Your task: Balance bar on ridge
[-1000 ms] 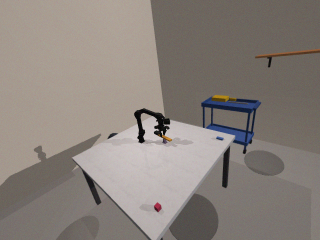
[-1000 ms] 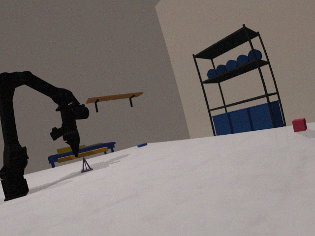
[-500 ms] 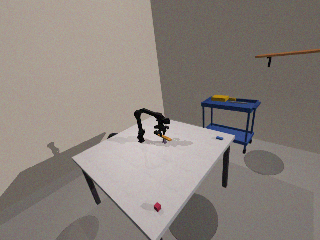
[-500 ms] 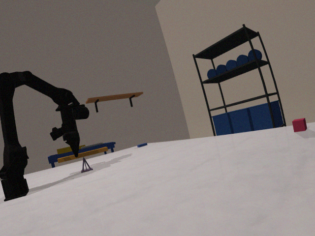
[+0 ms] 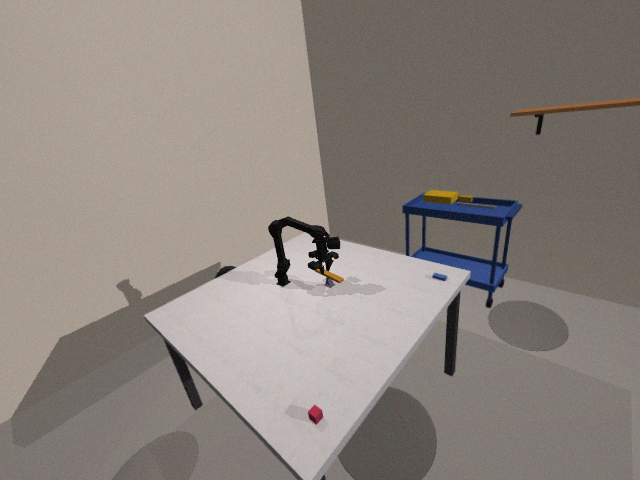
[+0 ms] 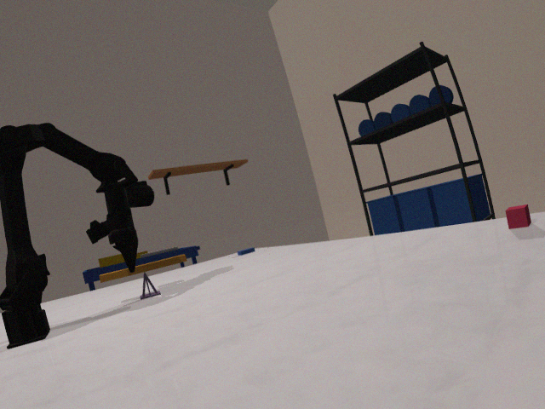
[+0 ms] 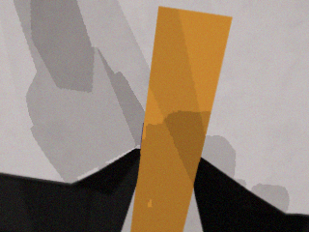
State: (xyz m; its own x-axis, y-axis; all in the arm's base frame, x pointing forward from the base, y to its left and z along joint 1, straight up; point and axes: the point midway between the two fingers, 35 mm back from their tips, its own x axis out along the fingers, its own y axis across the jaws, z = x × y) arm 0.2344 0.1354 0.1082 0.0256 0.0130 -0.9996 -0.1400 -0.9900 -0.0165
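Note:
The orange bar (image 5: 337,277) (image 6: 164,264) (image 7: 193,58) is held above the table, clear of it. My gripper (image 5: 322,272) (image 6: 132,269) (image 7: 167,159) is shut on the bar from both sides and points down. The small purple ridge (image 5: 329,283) (image 6: 151,295) stands on the table under the bar, its peak just below the bar's underside and a little to the right of my fingertips in the exterior view. I cannot tell whether peak and bar touch. In the wrist view the bar hides nearly all of the ridge.
A blue block (image 5: 439,276) (image 6: 245,251) lies near the table's far right edge in the top view. A red cube (image 5: 315,414) (image 6: 518,216) sits near the table's front corner. A blue cart (image 5: 449,213) stands beyond the table (image 5: 289,335).

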